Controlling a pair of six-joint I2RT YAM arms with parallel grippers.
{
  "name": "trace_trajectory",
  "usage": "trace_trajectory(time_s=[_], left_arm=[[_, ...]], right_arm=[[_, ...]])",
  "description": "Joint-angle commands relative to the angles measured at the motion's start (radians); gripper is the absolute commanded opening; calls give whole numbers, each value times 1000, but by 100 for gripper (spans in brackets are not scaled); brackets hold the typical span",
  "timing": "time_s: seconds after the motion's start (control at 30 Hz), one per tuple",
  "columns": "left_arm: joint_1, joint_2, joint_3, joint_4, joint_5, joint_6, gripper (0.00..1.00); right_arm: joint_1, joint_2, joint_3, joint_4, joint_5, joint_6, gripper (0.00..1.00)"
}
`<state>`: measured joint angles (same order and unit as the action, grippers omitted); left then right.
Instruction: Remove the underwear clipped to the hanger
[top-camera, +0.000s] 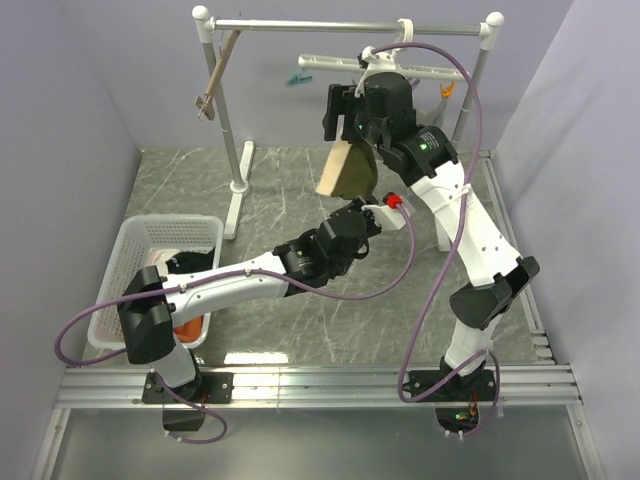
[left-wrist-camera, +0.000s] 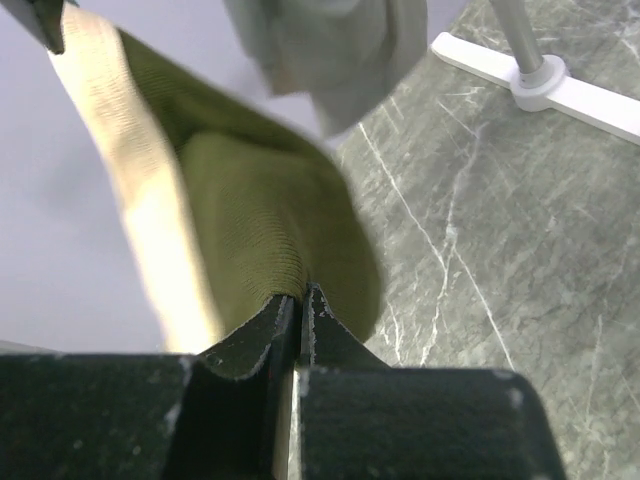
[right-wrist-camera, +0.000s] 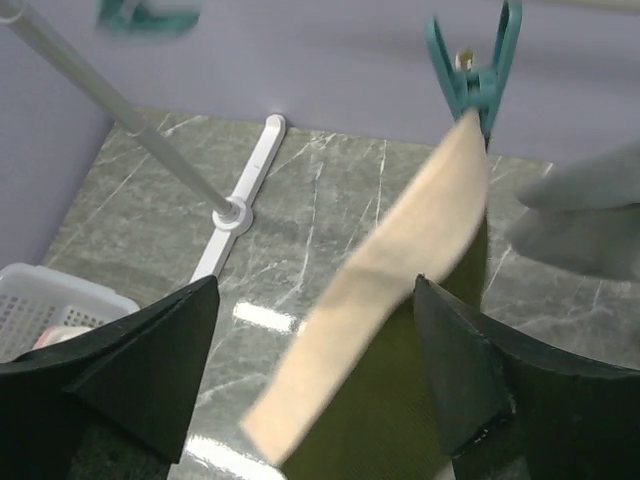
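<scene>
Tightly, left hand pinches one olive brief.

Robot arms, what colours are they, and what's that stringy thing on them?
Both the left arm and the right arm have white tube parts joined by chunky black joints. A thin purple cable loops along each one. The fingers are black and wedge-shaped. The right arm has a small green light, and the left one has a little red knob near its tip.
</scene>
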<state>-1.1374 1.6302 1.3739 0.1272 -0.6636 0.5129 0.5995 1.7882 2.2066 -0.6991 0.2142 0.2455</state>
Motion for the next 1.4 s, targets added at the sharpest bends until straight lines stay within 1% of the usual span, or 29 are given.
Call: trace_trajectory(time_s=[0.0, 0.03, 0.1, 0.2, 0.23, 0.3, 0.37, 0.5, 0.7, 0.93, 1.17, 1.27, 1.33, 1.37], left_arm=[[17, -35, -1, 52, -21, -8, 1], [22, -38, -2, 52, -19, -8, 1], [30, -44, -3, 52, -14, -8, 1], [33, -52, -1, 51, -14, -5, 0], [31, -53, 1, 42, -10, -10, 0], [31, -61, 2, 32, -8, -19, 1], [31, -70, -2, 25, -7, -27, 0], [22, -89, -9, 15, -7, -34, 1], [-10, -102, -4, 2, -17, -30, 0], [-39, -113, -7, -11, -24, -31, 0], [-47, -128, -1, -15, -19, -22, 0], [-48, -135, 7, -18, -18, -19, 0], [-50, -138, 13, -20, -14, -14, 1], [-51, -138, 14, -23, -13, -13, 0]], right_arm=[[-7, -72, 16, 1, -35, -9, 86], [-7, -91, 12, -2, -74, -14, 88], [-18, -111, -1, -17, -116, -25, 88], [-23, -167, -51, -17, -128, -31, 89], [-23, -200, -68, -11, -116, -31, 89], [-26, -228, -103, 6, -49, -37, 88], [-26, -236, -104, -3, 35, -51, 88], [-32, -202, -77, -27, 120, -94, 88], [-44, -136, -55, 3, 102, -132, 88], [-55, -63, -13, 85, 97, -164, 89], [-87, 19, 42, 138, 151, -166, 89], [-116, 48, 70, 158, 126, -158, 89], [-139, 66, 88, 167, 77, -143, 87], [-144, 71, 99, 173, 64, -138, 83]])
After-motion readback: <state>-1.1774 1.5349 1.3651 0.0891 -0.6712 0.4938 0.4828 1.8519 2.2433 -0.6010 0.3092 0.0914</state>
